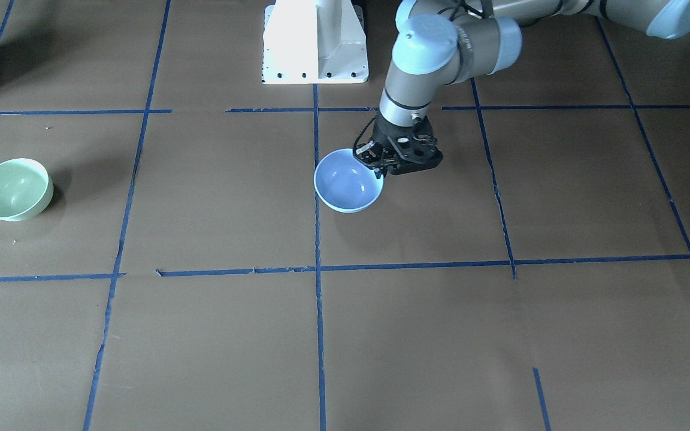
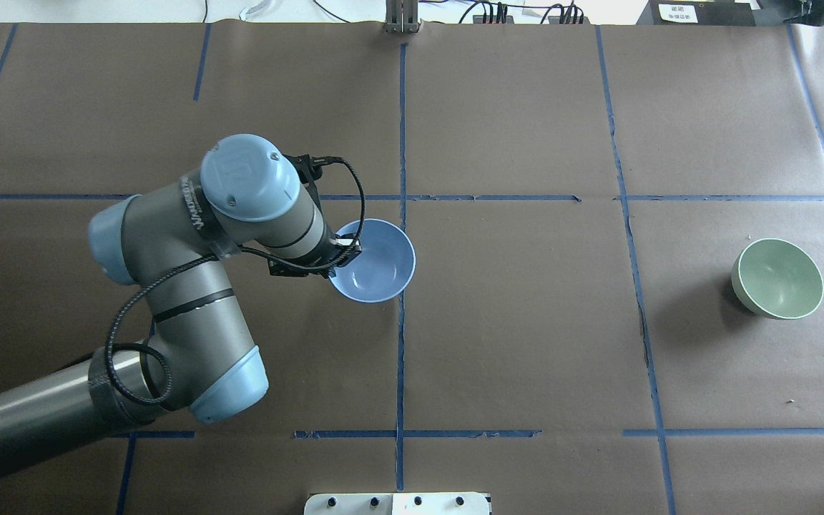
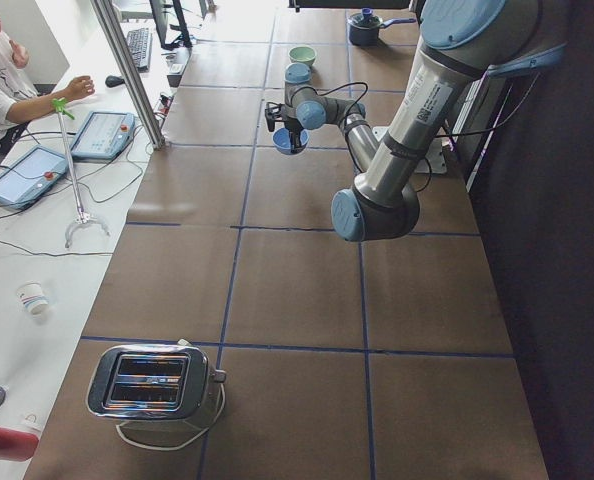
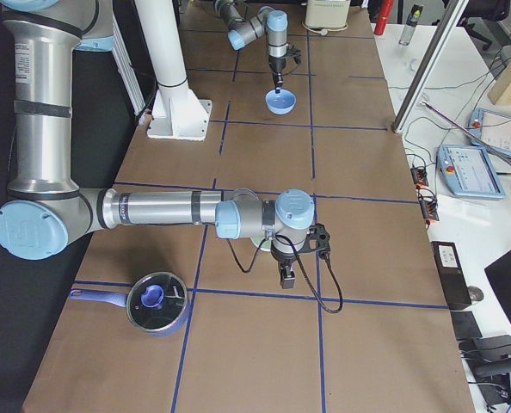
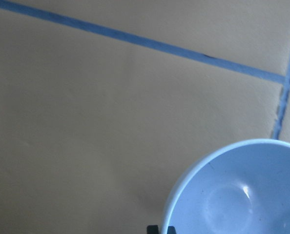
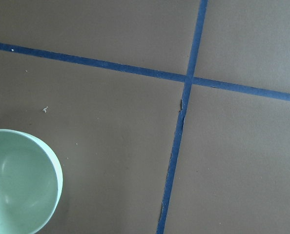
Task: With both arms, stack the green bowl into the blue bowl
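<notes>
Nothing is reading clearly. Blurred lettering is running round the left arm beside its blue joint cap. A white label is sitting, illegible, on the far-right black box.

One camera looks steeply down from across the worktop, facing the base; another looks down from behind it. Both show the blue bowl and green bowl. Two end cameras look along the worktop. Each wrist camera sits close above one bowl.

Two bowls (green bowl, blue bowl), two arms, one toaster, one saucepan.
</notes>
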Controlling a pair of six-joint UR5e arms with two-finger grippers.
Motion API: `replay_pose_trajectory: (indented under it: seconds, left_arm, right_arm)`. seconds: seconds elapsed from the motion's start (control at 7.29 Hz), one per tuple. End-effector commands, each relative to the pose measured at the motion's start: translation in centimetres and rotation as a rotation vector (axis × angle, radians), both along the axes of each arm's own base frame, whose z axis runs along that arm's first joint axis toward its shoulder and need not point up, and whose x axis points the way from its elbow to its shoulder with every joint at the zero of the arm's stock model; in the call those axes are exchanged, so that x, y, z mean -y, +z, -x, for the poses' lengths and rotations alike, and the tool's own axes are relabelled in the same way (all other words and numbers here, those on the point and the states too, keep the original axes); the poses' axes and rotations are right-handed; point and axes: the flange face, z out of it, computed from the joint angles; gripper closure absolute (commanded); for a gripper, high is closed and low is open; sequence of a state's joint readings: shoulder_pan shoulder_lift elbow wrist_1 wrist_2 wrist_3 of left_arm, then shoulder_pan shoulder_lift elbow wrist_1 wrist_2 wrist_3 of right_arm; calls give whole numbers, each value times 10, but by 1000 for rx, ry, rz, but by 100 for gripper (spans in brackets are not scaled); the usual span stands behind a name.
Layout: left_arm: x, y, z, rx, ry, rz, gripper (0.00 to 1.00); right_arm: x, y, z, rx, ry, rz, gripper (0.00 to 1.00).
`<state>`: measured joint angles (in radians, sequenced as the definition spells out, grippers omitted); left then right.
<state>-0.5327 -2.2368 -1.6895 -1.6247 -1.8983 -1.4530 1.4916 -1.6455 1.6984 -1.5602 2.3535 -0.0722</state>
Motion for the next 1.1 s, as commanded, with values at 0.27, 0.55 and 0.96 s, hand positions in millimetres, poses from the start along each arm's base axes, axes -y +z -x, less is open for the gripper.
replay_pose_trajectory:
  seconds: [0.27, 0.55, 0.96]
  left_arm:
    - [1, 12, -46, -40, 15, -33, 96]
    - [-1, 7, -43, -50, 20, -43, 1]
    - [31, 16, 41, 52, 116, -83, 0]
  right_arm:
    - [1, -2, 0, 2, -1, -5, 0]
    - [1, -3, 0, 2, -1, -7, 0]
    - [6, -13, 4, 33, 28, 11, 0]
